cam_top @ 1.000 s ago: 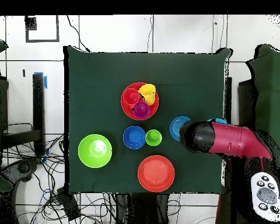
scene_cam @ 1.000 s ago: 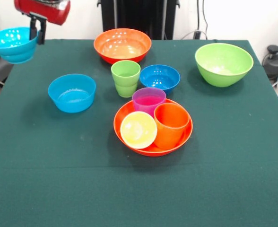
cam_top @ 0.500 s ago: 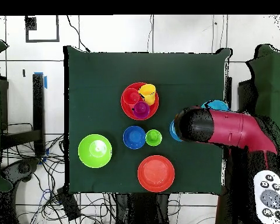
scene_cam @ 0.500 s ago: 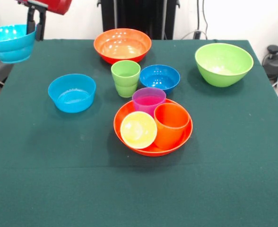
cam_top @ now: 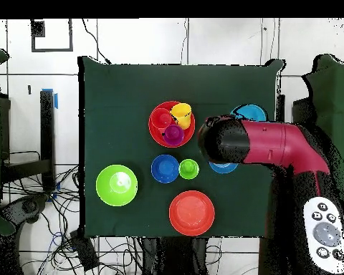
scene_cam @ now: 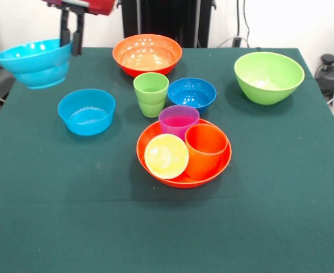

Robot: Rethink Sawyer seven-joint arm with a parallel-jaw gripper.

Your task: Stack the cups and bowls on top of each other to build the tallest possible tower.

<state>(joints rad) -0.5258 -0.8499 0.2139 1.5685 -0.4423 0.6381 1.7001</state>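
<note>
While the gripper (scene_cam: 71,40) hangs above the table's (scene_cam: 269,199) left side, I see its fingers (scene_cam: 76,34) pinching the rim of a light blue bowl (scene_cam: 35,62), held airborne | second light blue bowl (scene_cam: 86,111) sits on the table just below | three cups stand inside orange bowl (scene_cam: 155,136)

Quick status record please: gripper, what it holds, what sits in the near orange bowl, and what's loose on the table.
gripper: shut on the rim of the held light blue bowl, lifted above the table
near orange bowl: holds yellow cup, orange cup, purple cup
loose on table: second light blue bowl, green cup, dark blue bowl, far orange bowl, lime bowl
tower: not started
</note>
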